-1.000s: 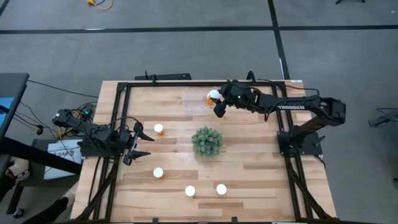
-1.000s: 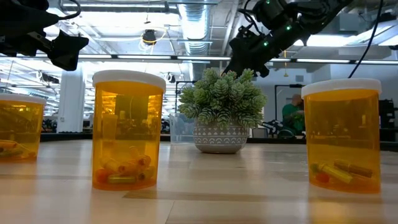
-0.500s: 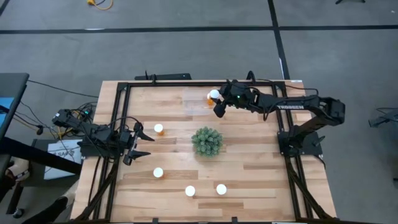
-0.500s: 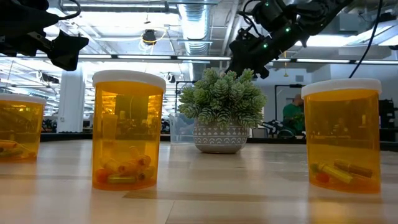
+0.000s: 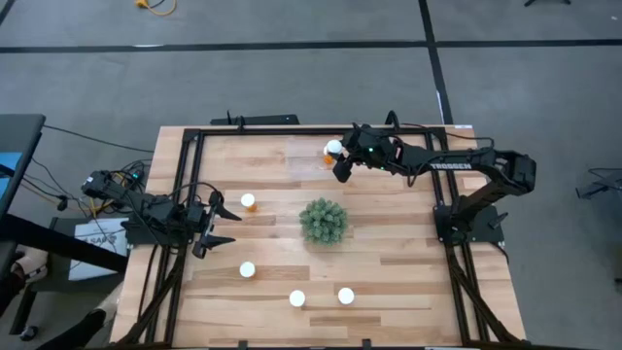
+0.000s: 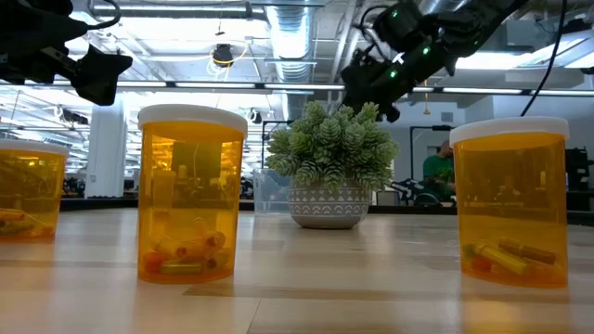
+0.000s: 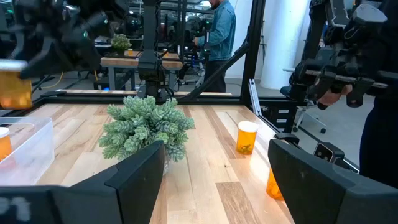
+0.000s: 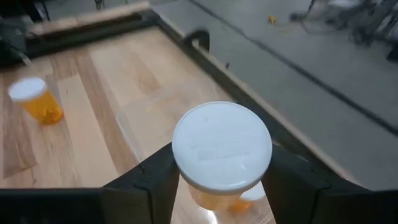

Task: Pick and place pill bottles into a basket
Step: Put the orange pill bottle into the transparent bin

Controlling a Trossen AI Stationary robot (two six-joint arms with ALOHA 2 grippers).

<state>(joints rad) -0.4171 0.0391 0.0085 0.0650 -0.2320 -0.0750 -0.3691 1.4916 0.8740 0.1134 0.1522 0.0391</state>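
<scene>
My right gripper (image 5: 339, 161) is at the table's far middle, shut on a pill bottle (image 8: 222, 149) with a white cap, above the clear basket (image 8: 146, 118). The basket also shows in the left wrist view (image 7: 28, 146), with an orange bottle (image 7: 3, 143) standing in it. Several more bottles stand upright on the table: one left of the green plant (image 5: 249, 201) and three near the near edge (image 5: 247, 269) (image 5: 297, 298) (image 5: 346, 295). My left gripper (image 5: 222, 224) is open and empty at the left edge. My right gripper pinches the bottle between its two fingers (image 8: 155, 180), on the orange body's sides just under the white cap (image 8: 222, 146). The fingers come from above, slanting down. The bottle is upright and lifted clear, above the basket.
A green spiky plant in a pot (image 5: 324, 221) stands mid-table between the arms. A black metal frame (image 5: 194, 136) runs round the table's edges. A person (image 7: 221, 28) stands in the room beyond the table.
My right gripper has gone slightly down with the bottle, which stays upright in the hold.
</scene>
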